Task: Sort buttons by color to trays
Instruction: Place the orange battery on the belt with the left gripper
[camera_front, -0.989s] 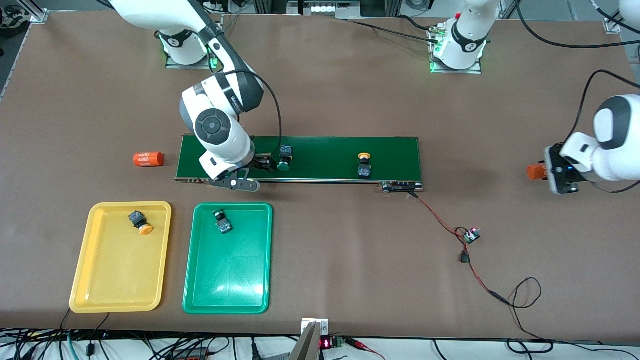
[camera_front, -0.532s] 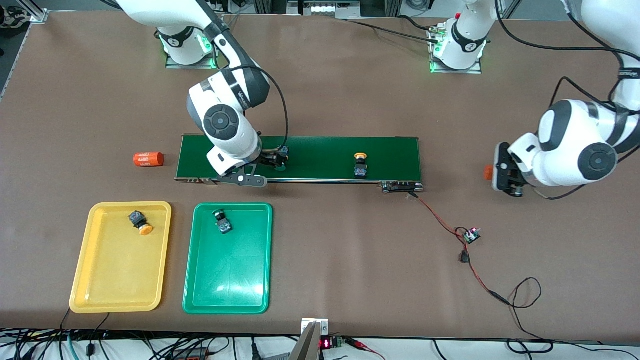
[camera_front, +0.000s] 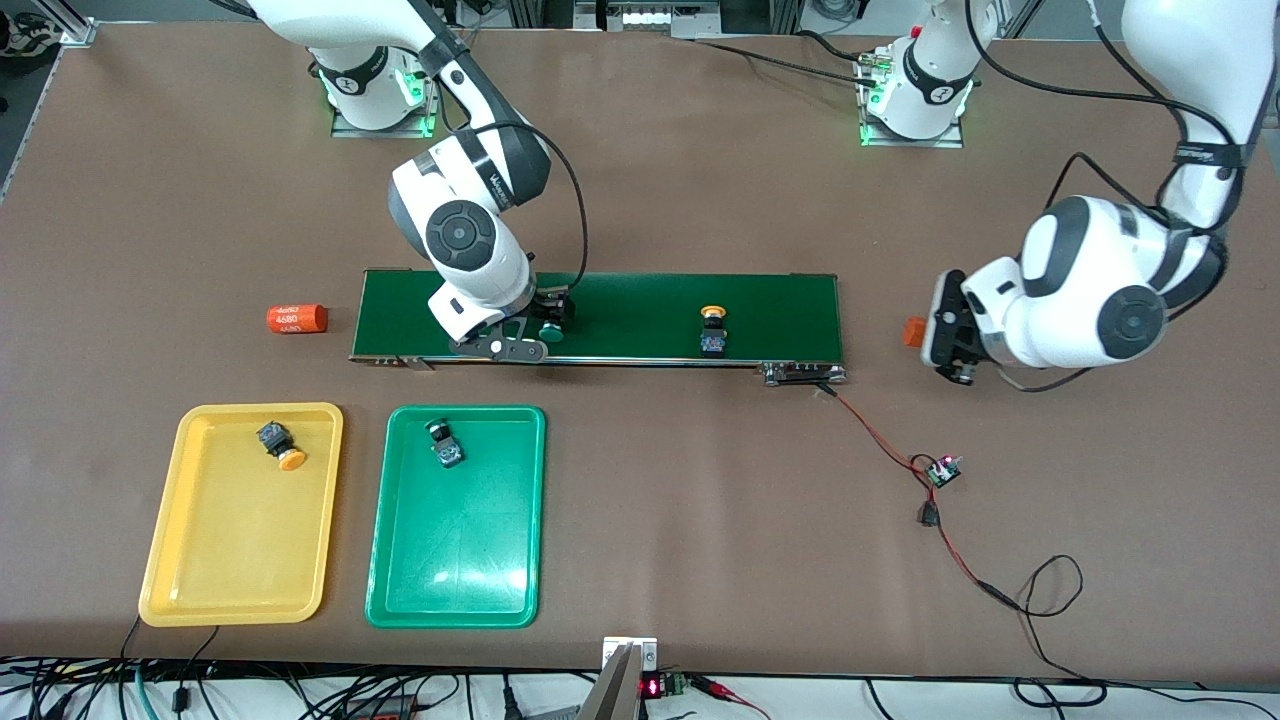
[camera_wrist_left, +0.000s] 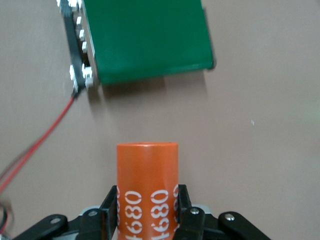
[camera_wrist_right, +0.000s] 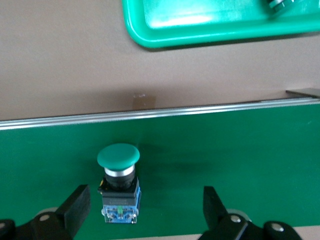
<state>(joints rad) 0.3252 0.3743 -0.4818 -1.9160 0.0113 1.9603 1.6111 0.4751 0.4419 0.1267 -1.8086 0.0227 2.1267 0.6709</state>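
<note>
— Where are the hands?
— The right hand (camera_wrist_right: 145, 205) is low over the conveyor belt (camera_front: 640, 300), fingers spread around a green button (camera_wrist_right: 118, 182) lying on it. The left hand (camera_wrist_left: 147, 212) pinches an orange cylinder (camera_wrist_left: 147, 192) above the surface.
— The rest?
— A yellow button (camera_front: 712, 330) lies on the belt — one more in each tray, the yellow tray (camera_front: 240, 590) and the green tray (camera_front: 455, 600).
</note>
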